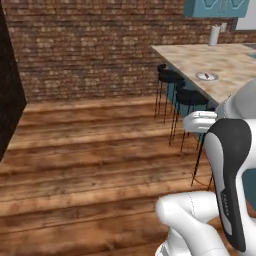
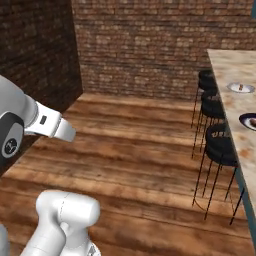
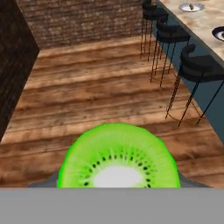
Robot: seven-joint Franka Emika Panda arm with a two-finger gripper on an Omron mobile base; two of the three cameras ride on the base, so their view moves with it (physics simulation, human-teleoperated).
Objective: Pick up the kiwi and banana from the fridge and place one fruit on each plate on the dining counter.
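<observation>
Arm folded close over the base, hand aimed across the wooden floor (image 3: 87,87). Kiwi (image 3: 119,157) sits at the tool, gripped between part-open jaws. Table (image 1: 220,62) carries two plates (image 3: 191,7).

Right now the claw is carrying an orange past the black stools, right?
Not an orange. The hand view shows a green kiwi in the claw. The rest is right: the black stools stand along the counter ahead.
</observation>
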